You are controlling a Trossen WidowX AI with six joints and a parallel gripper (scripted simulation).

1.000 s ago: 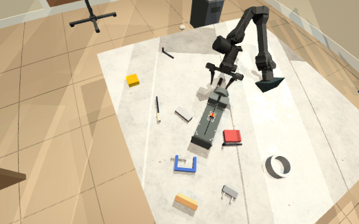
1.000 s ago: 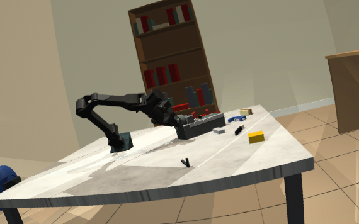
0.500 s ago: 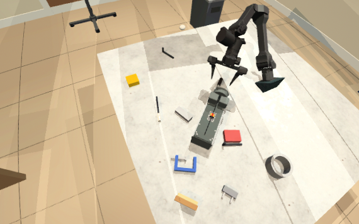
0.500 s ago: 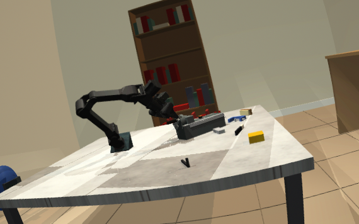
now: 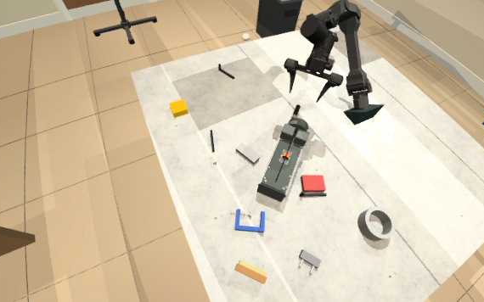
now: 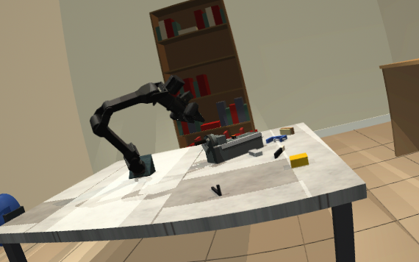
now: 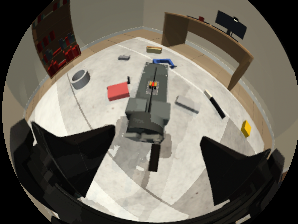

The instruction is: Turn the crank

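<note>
1. Fingers [image 5: 304, 89] [image 6: 200, 119]: spread wide, nothing between them, apart from the handle.
2. Handle [image 5: 296, 110] [image 6: 200, 142] [image 7: 154, 158]: black, slim, jutting from the machine's near end toward the fingers. Best gripped around its length, clear of the hub; probably rigid, perhaps slick.
3. Machine [image 5: 281, 170] [image 6: 236, 146] [image 7: 151, 82]: grey, long, on the desk [image 5: 339, 220] [image 6: 176, 229] [image 7: 100, 114], between red block [image 5: 312, 183] [image 7: 118, 91] and grey block [image 5: 248, 154] [image 6: 255, 152] [image 7: 187, 104]. Likely heavy; the crank likely turns with some drag, so small turns suit it.
4. Pointer [image 5: 286, 155] [image 6: 234, 137] [image 7: 153, 85]: red, in the slot, seemingly near the marks; exact level cannot be told.
5. Status: handle free. If level, the work is probably finished; otherwise, a slight regrip and correction.
</note>
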